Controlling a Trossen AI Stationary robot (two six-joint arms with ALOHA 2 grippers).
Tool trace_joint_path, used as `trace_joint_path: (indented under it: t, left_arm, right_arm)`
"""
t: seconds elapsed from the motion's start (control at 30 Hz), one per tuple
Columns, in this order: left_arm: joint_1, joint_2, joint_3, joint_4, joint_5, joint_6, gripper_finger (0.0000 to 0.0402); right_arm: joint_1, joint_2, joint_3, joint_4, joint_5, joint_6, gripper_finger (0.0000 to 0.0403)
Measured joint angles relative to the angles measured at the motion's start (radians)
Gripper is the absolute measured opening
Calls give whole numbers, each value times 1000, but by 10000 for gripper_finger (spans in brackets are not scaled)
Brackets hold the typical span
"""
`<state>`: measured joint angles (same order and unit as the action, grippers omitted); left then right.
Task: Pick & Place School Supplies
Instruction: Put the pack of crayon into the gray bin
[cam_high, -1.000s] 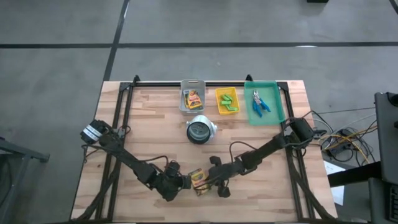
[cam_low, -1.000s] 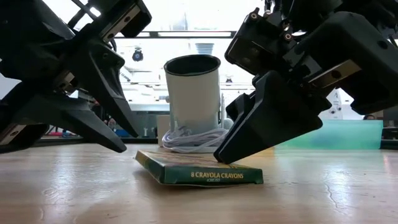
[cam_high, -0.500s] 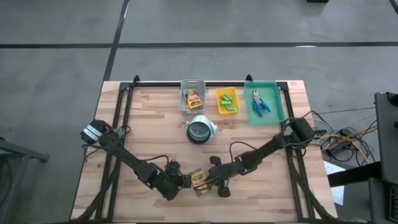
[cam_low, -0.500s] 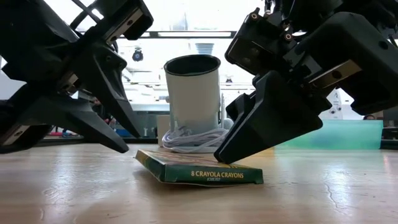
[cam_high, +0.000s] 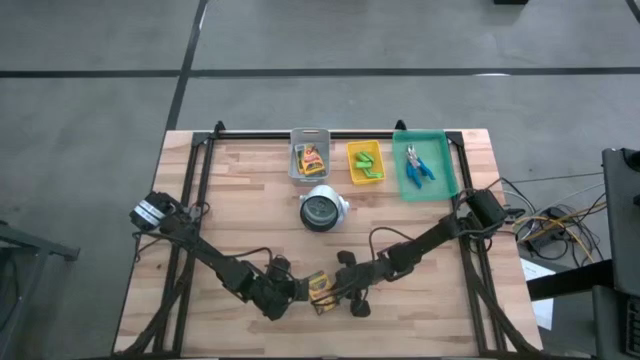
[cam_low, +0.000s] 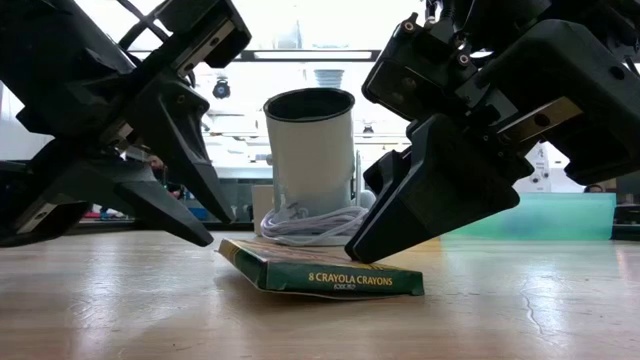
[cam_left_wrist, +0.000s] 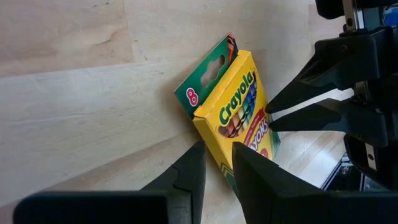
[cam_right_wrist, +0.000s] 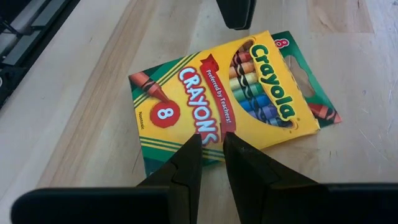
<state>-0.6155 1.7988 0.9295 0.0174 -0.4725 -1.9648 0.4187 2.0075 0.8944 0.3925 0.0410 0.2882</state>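
- Yellow-and-green crayon box (cam_right_wrist: 227, 99) is lying near the front edge of the wooden table (cam_high: 230, 190), in front of the white cup (cam_high: 322, 210), with one end propped slightly off the wood in the low view.
- Left gripper (cam_left_wrist: 216, 163) is parked at one end of that box, fingers nearly together with just a thin gap, and nothing is clamped in them.
- Right gripper (cam_right_wrist: 210, 148) is set at the other end, fingers also nearly together; its tip is resting on the box rather than pinching it.
- Probably the box is being tilted or pinned so an edge can be grabbed. Pressure should be kept light, and the raised end is best caught by opening one claw before closing in.
- Behind the cup, a grey bin (cam_high: 309, 155) with another crayon box, a yellow bin (cam_high: 365, 162) of green sticks and a green tray (cam_high: 423, 165) with blue-handled scissors are lined up.
- The cup, with a white cable (cam_low: 300, 225) coiled at its base, is sat right between the box and those bins, so it has to be cleared on the carry.
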Motion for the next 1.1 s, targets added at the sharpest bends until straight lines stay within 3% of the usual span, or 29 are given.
trace_joint_path:
  t: [0.53,1.1]
  left_arm:
    - [5,4,0,2,3,1,83]
    - [21,74,2,113,6,-1,83]
  right_arm:
    - [-8,0,0,-18,-45,-3,68]
    - [-8,-1,-1,-20,-50,-1,68]
